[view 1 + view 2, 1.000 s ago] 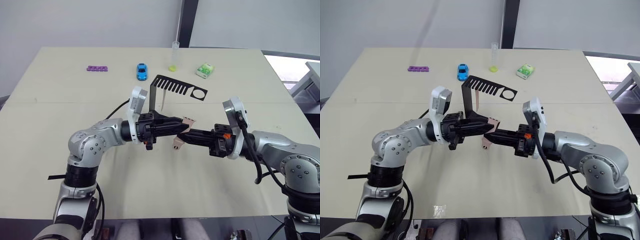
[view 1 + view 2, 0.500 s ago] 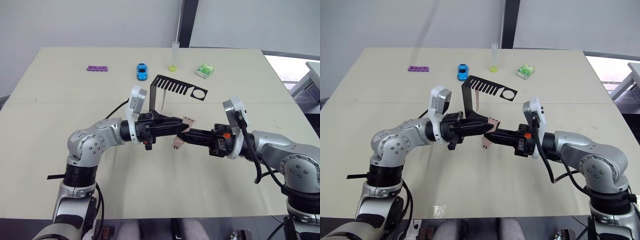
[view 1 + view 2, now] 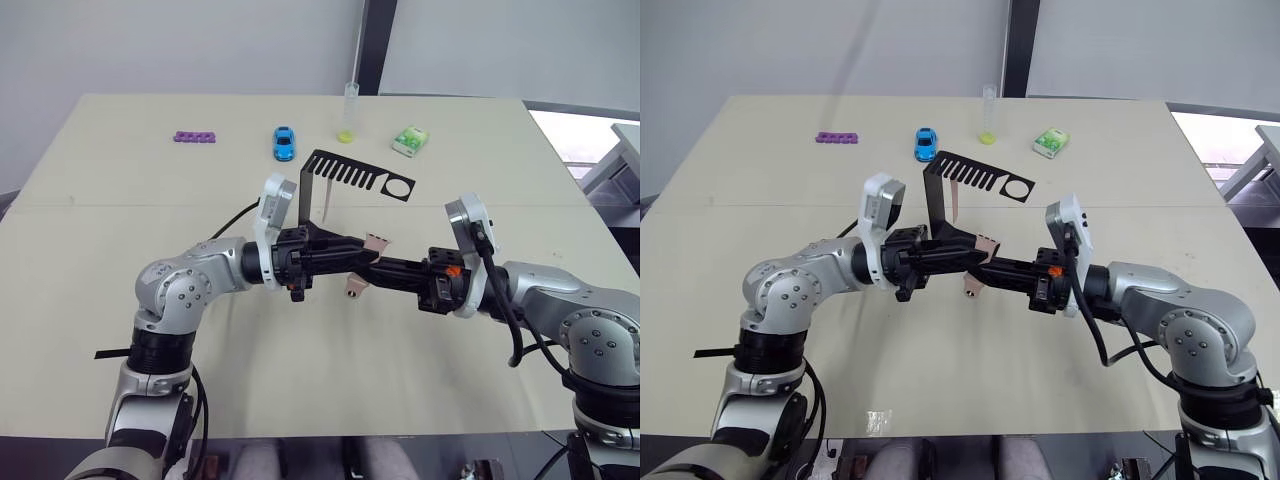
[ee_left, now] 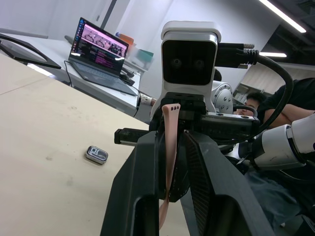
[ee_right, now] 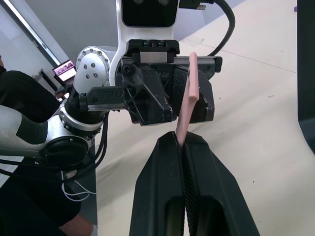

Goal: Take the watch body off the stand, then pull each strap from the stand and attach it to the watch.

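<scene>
The right gripper (image 5: 184,142) has its fingers pinched tight on one end of a pinkish strap (image 5: 187,93). The left gripper (image 4: 170,147) has its fingers slightly open around the same strap, which stands upright between them in its wrist view. Both grippers meet tip to tip above the table (image 3: 300,380), just in front of the stand (image 3: 345,175). Each forearm lies nearly level, elbows out to its own side. The watch body is not between the fingers. A second strap (image 3: 327,205) hangs from the stand's slotted arm.
</scene>
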{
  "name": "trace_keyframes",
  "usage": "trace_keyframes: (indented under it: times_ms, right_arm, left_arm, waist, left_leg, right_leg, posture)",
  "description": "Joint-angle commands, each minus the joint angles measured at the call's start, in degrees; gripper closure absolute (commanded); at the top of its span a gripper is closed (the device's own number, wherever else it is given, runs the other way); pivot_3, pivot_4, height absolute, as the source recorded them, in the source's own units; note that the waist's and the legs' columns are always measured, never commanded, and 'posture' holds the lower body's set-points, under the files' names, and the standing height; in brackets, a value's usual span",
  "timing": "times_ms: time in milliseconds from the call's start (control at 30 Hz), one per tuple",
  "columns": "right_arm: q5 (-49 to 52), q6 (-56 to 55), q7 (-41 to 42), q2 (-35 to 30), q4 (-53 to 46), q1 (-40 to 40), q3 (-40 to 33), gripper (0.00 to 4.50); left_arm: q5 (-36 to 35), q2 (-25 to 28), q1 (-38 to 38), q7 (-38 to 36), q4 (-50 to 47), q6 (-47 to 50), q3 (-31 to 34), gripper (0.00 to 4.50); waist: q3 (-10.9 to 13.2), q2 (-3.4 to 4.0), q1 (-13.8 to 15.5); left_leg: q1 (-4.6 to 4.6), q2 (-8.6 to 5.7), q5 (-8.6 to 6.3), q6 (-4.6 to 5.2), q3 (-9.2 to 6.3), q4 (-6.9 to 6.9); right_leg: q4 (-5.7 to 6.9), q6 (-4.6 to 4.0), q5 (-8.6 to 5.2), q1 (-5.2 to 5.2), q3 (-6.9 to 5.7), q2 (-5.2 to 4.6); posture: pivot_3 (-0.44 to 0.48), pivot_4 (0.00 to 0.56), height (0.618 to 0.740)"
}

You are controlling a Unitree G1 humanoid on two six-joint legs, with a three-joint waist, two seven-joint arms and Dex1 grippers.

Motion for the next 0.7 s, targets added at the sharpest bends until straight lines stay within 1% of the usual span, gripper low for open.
trace_keyframes:
  times_ms: [33, 633, 700]
  right_arm:
    - [1.59, -0.74, -0.34, 0.2, -0.91, -0.8, -1.05, 4.5]
    - [2.76, -0.89, -0.98, -0.28, -1.31, -0.7, -1.85, 4.5]
    - [3.05, -0.84, -1.22, -0.33, -1.34, -0.77, -1.98, 4.5]
  left_arm:
    - [-2.52, -0.17, -0.88, -0.35, -1.82, -0.07, 1.0, 4.49]
    - [-2.4, -0.61, -1.03, -0.96, -1.43, -0.78, 0.07, 4.49]
    - [-2.78, -0.52, -0.94, -0.76, -1.08, 0.27, -0.08, 4.49]
  waist:
    - [0.0, 0.0, -0.02]
    - [0.0, 0.0, 0.0]
    - [0.0, 0.0, 0.0]
  left_leg:
    - [0.0, 0.0, 0.0, 0.0, 0.0, 0.0]
    - [0.0, 0.0, 0.0, 0.0, 0.0, 0.0]
    - [0.0, 0.0, 0.0, 0.0, 0.0, 0.0]
  right_leg:
    - [0.0, 0.0, 0.0, 0.0, 0.0, 0.0]
    - [-0.02, 0.0, 0.0, 0.0, 0.0, 0.0]
    - [-0.03, 0.0, 0.0, 0.0, 0.0, 0.0]
  posture:
    - [0.0, 0.15, 0.74]
    - [0.0, 0.15, 0.74]
    - [0.0, 0.15, 0.74]
